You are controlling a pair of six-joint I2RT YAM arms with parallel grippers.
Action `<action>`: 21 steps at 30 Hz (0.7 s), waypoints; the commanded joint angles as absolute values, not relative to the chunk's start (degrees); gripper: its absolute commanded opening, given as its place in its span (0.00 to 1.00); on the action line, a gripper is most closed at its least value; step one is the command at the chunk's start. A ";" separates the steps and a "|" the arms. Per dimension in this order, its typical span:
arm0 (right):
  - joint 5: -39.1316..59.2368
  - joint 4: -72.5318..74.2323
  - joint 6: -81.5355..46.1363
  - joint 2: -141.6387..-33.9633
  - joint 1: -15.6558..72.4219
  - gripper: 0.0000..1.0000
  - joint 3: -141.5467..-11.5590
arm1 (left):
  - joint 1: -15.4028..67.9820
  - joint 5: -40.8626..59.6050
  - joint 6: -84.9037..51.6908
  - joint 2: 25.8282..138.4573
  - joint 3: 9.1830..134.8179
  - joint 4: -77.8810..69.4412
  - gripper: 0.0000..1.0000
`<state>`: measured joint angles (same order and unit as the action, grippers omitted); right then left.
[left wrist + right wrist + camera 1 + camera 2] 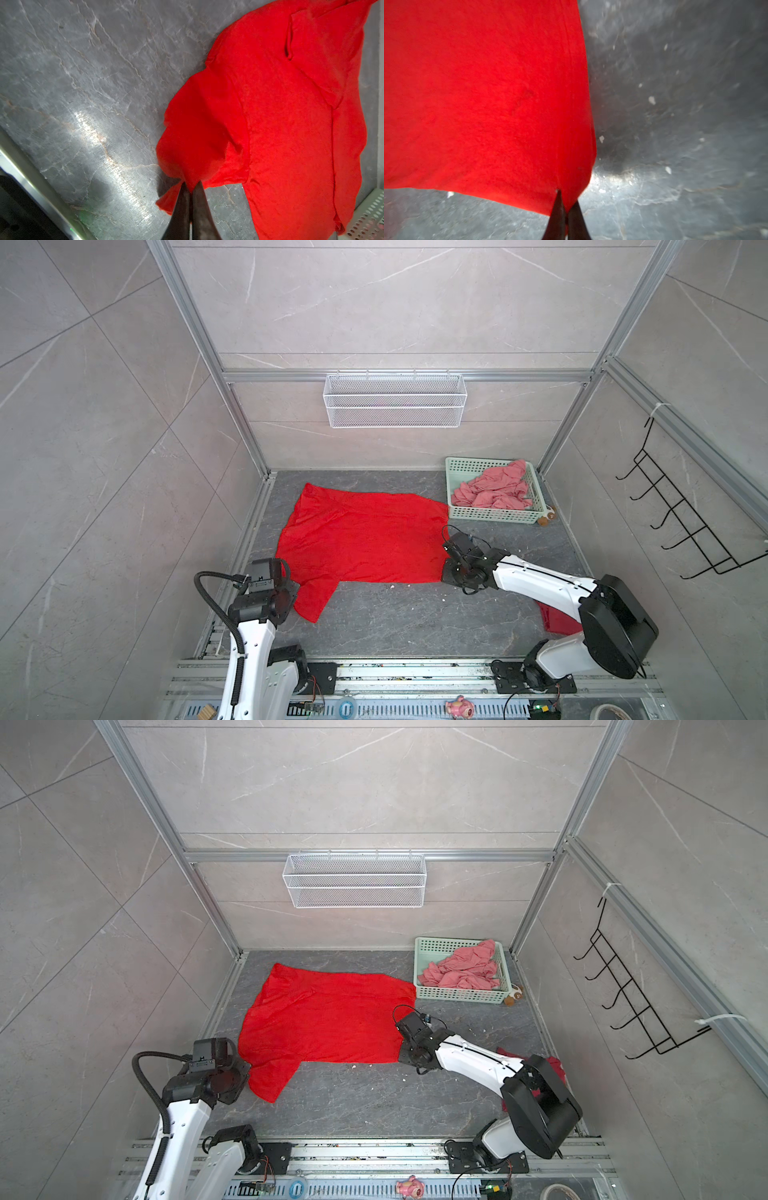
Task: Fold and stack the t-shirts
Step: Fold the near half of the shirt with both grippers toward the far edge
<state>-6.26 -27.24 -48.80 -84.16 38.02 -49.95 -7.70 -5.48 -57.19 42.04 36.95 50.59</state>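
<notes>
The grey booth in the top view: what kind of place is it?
Probably a robot test cell, not a home: an aluminium frame encloses it, a left arm and a right arm are mounted on a rail, and a red t-shirt lies spread between them.

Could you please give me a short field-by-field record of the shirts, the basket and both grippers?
red t-shirt: spread flat on the table, only its far side folded in
left gripper: jaws shut on the red t-shirt, at an edge by its near sleeve
right gripper: jaws shut on the red t-shirt's near hem corner
pink t-shirts: crumpled in the green basket, far right
dark red t-shirt: near right, partly hidden by the right arm
</notes>
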 commanded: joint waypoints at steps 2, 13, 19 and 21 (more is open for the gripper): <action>-10.59 -29.36 -45.38 -85.37 38.09 0.00 -56.93 | -7.74 -5.36 -52.99 47.52 41.81 41.38 0.00; -14.79 -29.60 -44.47 -93.68 34.04 0.00 -67.67 | -7.74 3.72 -44.49 78.39 65.89 19.31 0.00; -13.14 -26.68 -42.43 -99.66 30.77 0.00 -71.26 | -7.84 7.62 -42.87 92.09 76.16 15.33 0.00; -13.17 -26.37 -41.75 -102.17 30.15 0.00 -73.42 | -7.80 9.86 -43.44 96.51 79.23 13.75 0.00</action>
<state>-12.69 -27.14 -43.79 -99.20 30.72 -70.24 -7.70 5.50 -45.08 92.44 75.42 18.06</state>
